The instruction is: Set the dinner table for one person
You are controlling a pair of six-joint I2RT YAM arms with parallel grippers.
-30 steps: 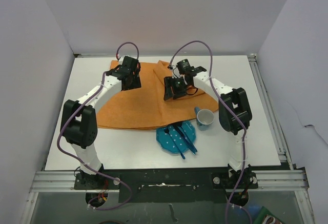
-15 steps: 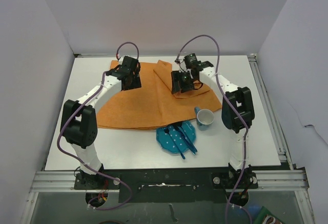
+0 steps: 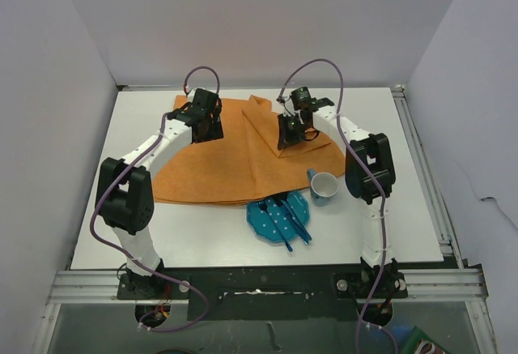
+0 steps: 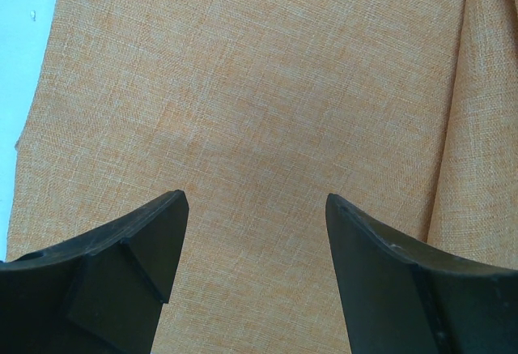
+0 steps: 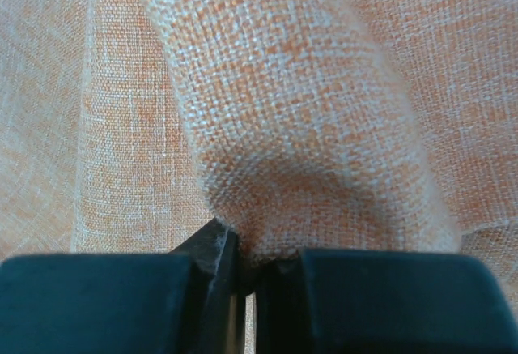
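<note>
Right gripper (image 5: 243, 265): jaws pinched together on a raised ridge of the orange cloth (image 5: 307, 127), fabric bunched up right above the tips. 1 second ago they were apart over the already folded cloth. Since then the gripper has slid toward 2 o'clock in the top view and clamped. A fold stands up on the cloth's 3 o'clock side.

Left gripper (image 4: 255, 208): jaws wide apart, nothing between them, hovering over flat cloth near its 10 o'clock corner. No change there over the last second.

Meaning, as I read it: the cloth is now gripped, so the step in hand looks like pulling or straightening it as a placemat. Only 1 arm has hold, so it may drag crooked. Place setting not laid out yet.

The blue plate (image 3: 271, 220) sits at the cloth's 6 o'clock edge, partly overlapping it. Blue cutlery (image 3: 295, 223) lies across it; I can't tell which pieces. A blue-and-white cup (image 3: 324, 185) stands at 2 o'clock of the plate, just beside the cloth's edge.

The surface (image 3: 146, 240) is flat, plain white, rectangular and smooth, and runs under everything. It's bare along its 6 o'clock strip and at 9 and 3 o'clock, with grey walls around.
</note>
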